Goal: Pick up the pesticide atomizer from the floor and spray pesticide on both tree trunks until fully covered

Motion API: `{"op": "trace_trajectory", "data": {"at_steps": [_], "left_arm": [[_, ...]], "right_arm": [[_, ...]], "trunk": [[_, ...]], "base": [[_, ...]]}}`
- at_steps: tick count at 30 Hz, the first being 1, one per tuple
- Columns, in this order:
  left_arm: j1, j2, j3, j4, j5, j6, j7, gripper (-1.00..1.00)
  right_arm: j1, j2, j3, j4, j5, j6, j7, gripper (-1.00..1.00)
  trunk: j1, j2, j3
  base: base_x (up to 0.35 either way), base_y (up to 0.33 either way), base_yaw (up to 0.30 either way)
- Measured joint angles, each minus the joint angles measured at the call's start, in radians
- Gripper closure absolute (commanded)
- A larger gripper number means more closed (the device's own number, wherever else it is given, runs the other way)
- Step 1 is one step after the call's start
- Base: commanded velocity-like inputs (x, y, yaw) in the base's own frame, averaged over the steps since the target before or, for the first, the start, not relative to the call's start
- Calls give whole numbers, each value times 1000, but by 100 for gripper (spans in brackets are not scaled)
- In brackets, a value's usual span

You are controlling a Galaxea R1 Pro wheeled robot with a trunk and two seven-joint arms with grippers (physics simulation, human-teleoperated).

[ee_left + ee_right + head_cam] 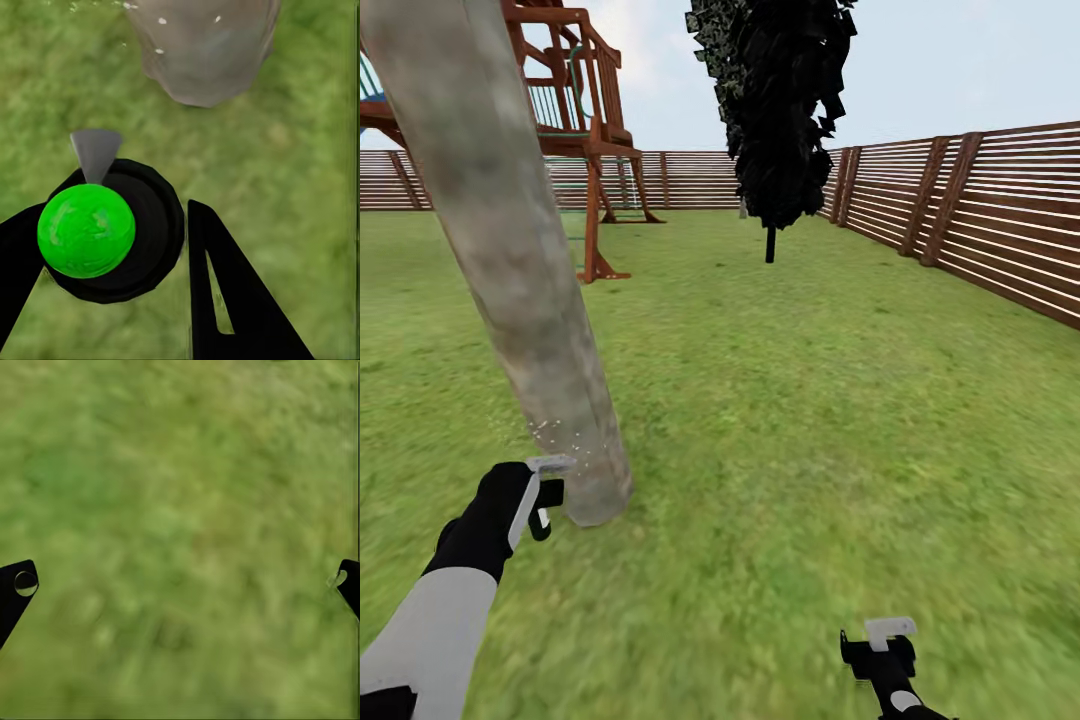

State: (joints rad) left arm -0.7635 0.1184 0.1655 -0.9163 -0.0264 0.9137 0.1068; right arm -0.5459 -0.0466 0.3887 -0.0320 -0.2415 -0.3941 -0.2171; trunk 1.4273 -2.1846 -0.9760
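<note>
Two claws, left claw [112, 247] clamping atomizer [97, 225], right claw [180, 585] wide.

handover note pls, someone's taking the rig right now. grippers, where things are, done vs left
Left gripper: shut on the pesticide atomizer, green top, nozzle aimed at the base of the near tree trunk.
Right gripper: open, nothing in it, low over the lawn.
Done: atomizer picked up; pale spray specks show on and near the trunk's base.
Left: how much of this trunk is covered cannot be told. Finish it, then spray the second tree.
</note>
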Motion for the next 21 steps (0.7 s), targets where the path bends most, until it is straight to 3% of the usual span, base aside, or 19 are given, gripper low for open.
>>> {"op": "trace_trajectory", "data": {"at_steps": [9,21], "left_arm": [[0,2,1,-3,-1,3,0,100],[-6,4,11,-5,-1,4,0,100]], "right_arm": [[0,0,0,0,0,0,0,-100],[0,1,1,0,1,0,0,-100]], "trunk": [[0,0,0],[0,0,0]], "base": [[19,-271,7],[119,-251,251]]}}
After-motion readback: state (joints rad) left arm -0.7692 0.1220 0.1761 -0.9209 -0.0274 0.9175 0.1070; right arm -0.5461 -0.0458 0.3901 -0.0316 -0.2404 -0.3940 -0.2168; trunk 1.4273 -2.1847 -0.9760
